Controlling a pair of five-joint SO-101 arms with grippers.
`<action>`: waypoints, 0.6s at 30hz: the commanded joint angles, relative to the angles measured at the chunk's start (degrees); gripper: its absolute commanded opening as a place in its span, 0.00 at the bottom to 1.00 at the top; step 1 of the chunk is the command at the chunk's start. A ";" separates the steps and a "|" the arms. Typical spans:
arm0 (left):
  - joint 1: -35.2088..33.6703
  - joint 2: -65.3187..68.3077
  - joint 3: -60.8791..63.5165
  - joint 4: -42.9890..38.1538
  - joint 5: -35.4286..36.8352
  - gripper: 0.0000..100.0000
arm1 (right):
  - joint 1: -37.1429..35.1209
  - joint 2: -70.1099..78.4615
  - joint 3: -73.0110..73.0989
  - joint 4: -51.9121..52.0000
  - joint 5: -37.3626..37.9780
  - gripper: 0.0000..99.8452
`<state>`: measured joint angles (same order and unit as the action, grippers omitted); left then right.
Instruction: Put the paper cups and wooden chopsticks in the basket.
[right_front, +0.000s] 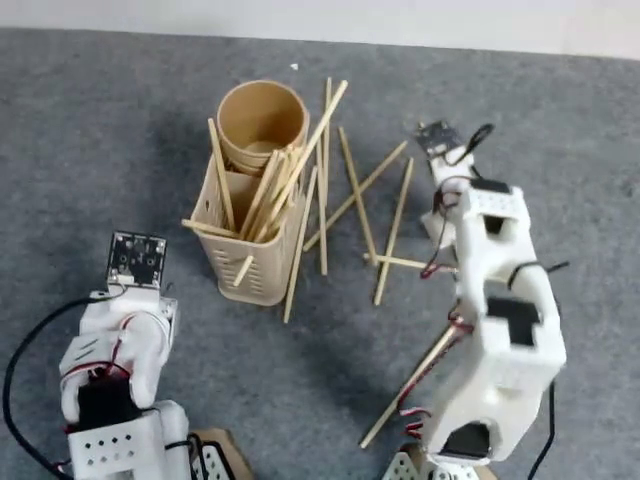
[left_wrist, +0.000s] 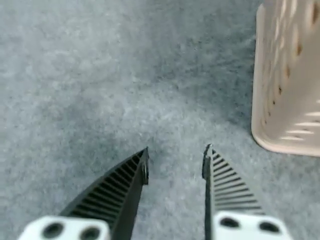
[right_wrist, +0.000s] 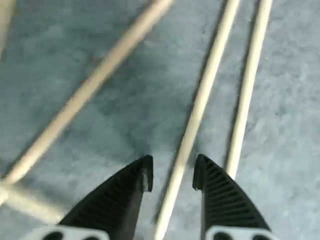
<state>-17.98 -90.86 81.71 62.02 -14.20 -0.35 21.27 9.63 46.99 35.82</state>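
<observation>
Your left pincer (left_wrist: 175, 160) stands open over bare grey bench (left_wrist: 100, 75), just beside the basket (left_wrist: 290, 85). Your right pincer (right_wrist: 172, 170) is open too, with its tips either side of one chopstick (right_wrist: 200, 105) lying flat (not clamped on it). The paper cup (right_front: 262, 125) sits upright in the basket's far end. Several chopsticks (right_front: 262, 195) lean inside the basket. Loose chopsticks (right_front: 357, 190) lie scattered between the basket and the right arm.
</observation>
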 joint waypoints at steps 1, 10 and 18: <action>-0.84 -1.63 0.22 -1.05 0.44 0.20 | 4.35 8.31 -11.65 -0.48 0.18 0.15; -0.48 -1.63 0.48 -1.14 0.44 0.20 | 7.08 10.24 -19.38 5.85 0.18 0.17; -0.48 -1.54 0.48 -1.05 0.44 0.20 | 7.69 10.07 -19.47 7.34 2.20 0.35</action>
<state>-17.98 -92.18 82.42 62.02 -14.20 5.63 32.18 -7.43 52.62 35.91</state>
